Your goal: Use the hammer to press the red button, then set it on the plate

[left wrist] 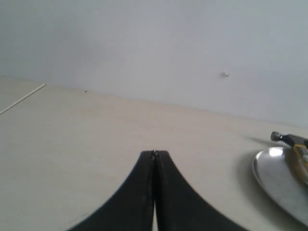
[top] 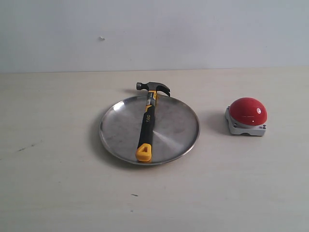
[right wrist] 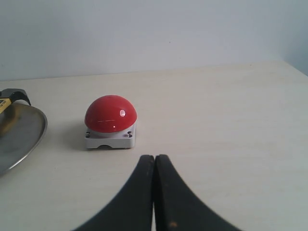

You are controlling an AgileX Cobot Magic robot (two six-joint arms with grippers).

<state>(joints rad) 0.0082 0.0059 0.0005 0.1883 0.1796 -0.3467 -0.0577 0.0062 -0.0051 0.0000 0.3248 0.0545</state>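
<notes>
Stainless steel gleams mid-counter: the plate (top: 176, 128) sits on the pale counter (top: 58, 183) with the hammer (top: 146, 121) lying straight across it. The hammer's yellow handle end rests at the plate's near rim, and its dark claw head pokes out over the far rim toward the wall (top: 154, 29). To the right of the plate and clear of it sits the red button (top: 247, 111), glossy dome up on its grey base, with screws showing at the corners. The left tool (left wrist: 154, 153) has its two black fingers pressed tip to tip on nothing, out over bare counter well to the plate's left. The right tool (right wrist: 154, 156) has its fingers together too, empty, on the button's side of the plate, with the dome just ahead of its tips.
</notes>
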